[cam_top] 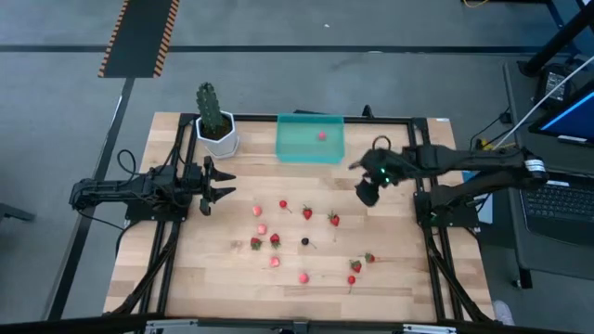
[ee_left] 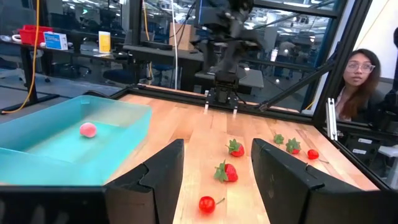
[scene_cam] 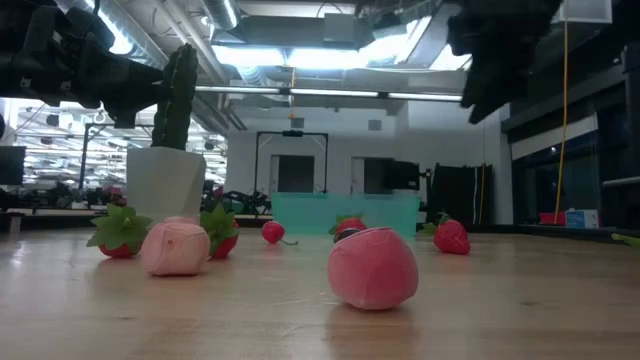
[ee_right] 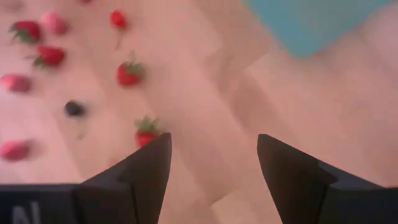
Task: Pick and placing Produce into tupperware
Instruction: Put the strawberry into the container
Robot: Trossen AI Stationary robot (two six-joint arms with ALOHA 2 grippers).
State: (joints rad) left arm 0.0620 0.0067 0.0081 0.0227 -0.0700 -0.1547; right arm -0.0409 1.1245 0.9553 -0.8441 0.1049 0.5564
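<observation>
The teal tupperware [cam_top: 310, 138] stands at the table's far middle with one pink piece [cam_top: 321, 135] lying on its floor. The other produce lies scattered on the wood: red strawberries [cam_top: 307, 212] [cam_top: 333, 220], pink pieces [cam_top: 303, 276] and a dark berry [cam_top: 304, 241]. My right gripper [cam_top: 368, 190] hangs open in the air to the right of the tupperware's near corner, tipped downward, with nothing between its fingers [ee_right: 214, 162]. My left gripper [cam_top: 223, 183] waits open and level at the table's left, empty [ee_left: 217, 180].
A green cactus in a white pot [cam_top: 215, 125] stands left of the tupperware. Black frame rails [cam_top: 172, 250] run along the table's left and right sides. Bare wood lies between the scattered pieces and the tupperware. A person [ee_left: 357, 78] sits beyond the table's right edge.
</observation>
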